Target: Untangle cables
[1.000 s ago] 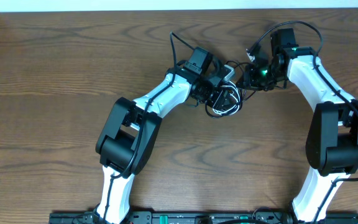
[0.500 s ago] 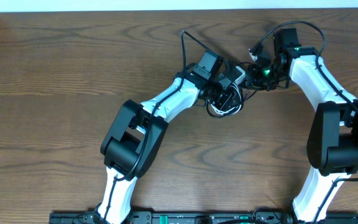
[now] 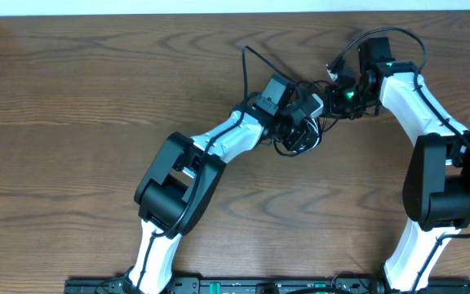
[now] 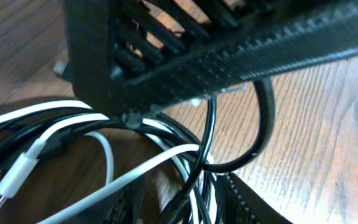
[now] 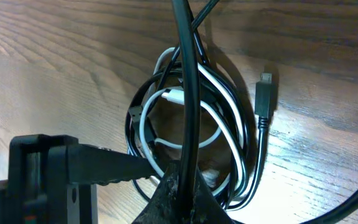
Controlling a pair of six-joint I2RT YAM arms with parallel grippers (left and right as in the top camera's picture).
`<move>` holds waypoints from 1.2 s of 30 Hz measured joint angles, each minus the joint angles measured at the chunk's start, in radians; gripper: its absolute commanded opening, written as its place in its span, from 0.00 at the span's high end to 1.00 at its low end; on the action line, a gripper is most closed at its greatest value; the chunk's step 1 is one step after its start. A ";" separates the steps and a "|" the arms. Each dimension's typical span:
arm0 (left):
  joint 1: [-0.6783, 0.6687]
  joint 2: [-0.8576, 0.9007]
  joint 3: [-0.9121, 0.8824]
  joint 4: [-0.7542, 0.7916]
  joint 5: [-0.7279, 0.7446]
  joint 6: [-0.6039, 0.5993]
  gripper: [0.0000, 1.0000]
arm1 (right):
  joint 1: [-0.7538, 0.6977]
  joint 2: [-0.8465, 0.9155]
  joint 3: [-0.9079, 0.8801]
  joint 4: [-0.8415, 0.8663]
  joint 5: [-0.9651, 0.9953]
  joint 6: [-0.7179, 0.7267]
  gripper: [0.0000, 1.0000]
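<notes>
The thin black cord [image 5: 188, 93] and thin white cord [image 4: 135, 175] lie wound together in one coil [image 3: 298, 140] on the brown wooden table [image 3: 96, 98], at about 3 o'clock from its centre. The left gripper [image 3: 299, 122] sits over the coil with strands passing between its fingers; whether it pinches them cannot be told. The right gripper [image 3: 326, 100], at the coil's 1 o'clock, is clenched on a taut stretch of the black cord. In the right wrist view, a small black plug [image 5: 263, 96] rests on the wood at the coil's 3 o'clock.
</notes>
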 measured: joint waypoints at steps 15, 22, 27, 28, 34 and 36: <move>-0.005 0.057 -0.008 0.077 0.012 0.000 0.63 | -0.001 0.000 0.000 -0.003 0.021 -0.008 0.99; -0.005 0.057 -0.009 0.085 0.012 0.000 0.90 | -0.001 0.000 0.000 -0.005 0.021 -0.008 0.99; -0.006 0.058 -0.009 0.095 0.011 0.001 0.92 | -0.001 0.000 0.000 -0.006 0.043 0.002 0.99; -0.006 0.058 -0.009 0.096 0.011 0.000 0.92 | -0.001 0.000 0.000 -0.007 0.046 0.003 0.99; 0.000 0.006 -0.012 0.078 -0.007 -0.111 0.92 | -0.002 0.000 0.000 -0.008 0.055 0.019 0.99; 0.011 -0.051 -0.020 0.044 -0.011 -0.159 0.93 | -0.003 0.000 0.000 -0.008 0.059 0.021 0.99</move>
